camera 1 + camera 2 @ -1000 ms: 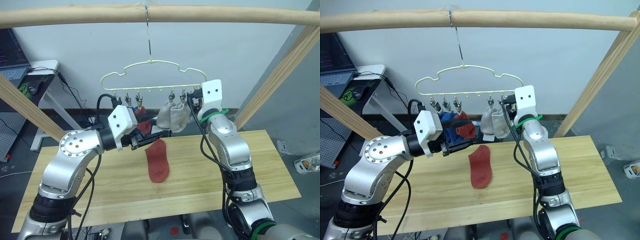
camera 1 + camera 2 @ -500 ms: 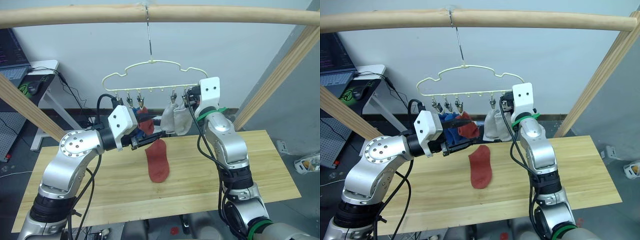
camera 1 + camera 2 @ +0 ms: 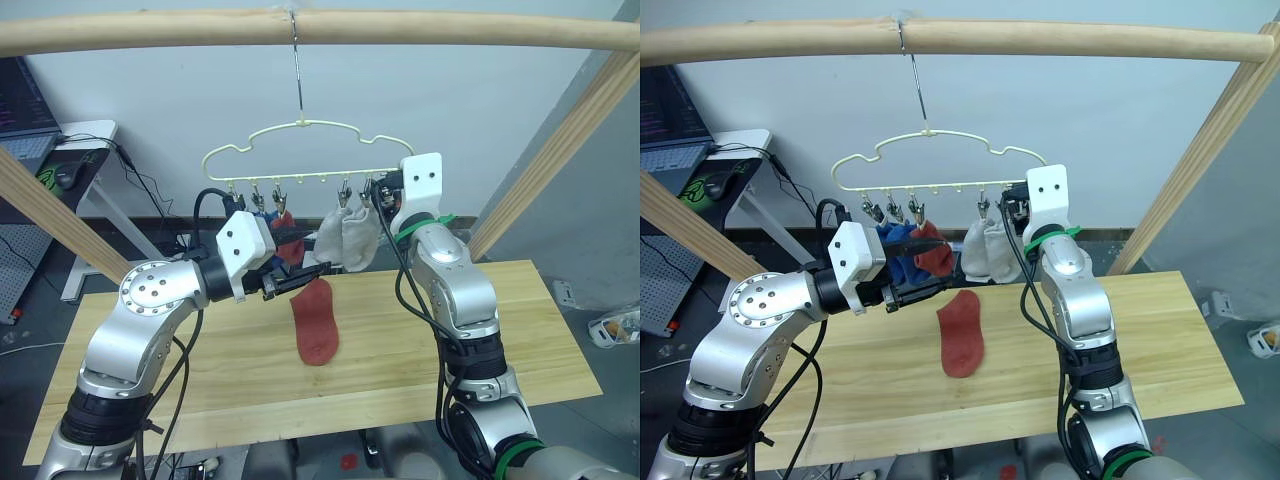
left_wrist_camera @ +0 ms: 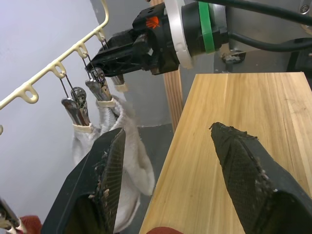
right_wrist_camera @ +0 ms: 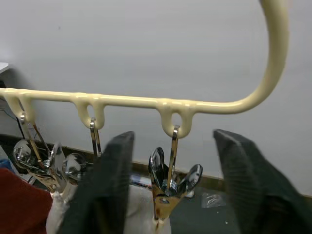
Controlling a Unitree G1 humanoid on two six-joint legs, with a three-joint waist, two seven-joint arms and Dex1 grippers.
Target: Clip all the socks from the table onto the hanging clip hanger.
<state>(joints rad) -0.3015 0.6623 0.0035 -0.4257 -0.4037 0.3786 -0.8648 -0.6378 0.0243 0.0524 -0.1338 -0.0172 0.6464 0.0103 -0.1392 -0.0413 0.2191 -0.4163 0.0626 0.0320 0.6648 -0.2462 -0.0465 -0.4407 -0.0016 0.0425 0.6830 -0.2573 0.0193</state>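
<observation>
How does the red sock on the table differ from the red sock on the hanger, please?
The red sock on the table lies flat and stretched out on the wood, while the red sock on the hanger dangles bunched from a clip. The table sock is unclipped and touched by neither gripper; the hanger sock sits beside a blue sock. Both share the same rust red.

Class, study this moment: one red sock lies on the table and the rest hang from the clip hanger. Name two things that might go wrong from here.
1. The right end effector is open around the clip holding a grey sock; a nudge may release it.
2. The clip hanger hangs by one thin hook, so pushing may swing it.
</observation>
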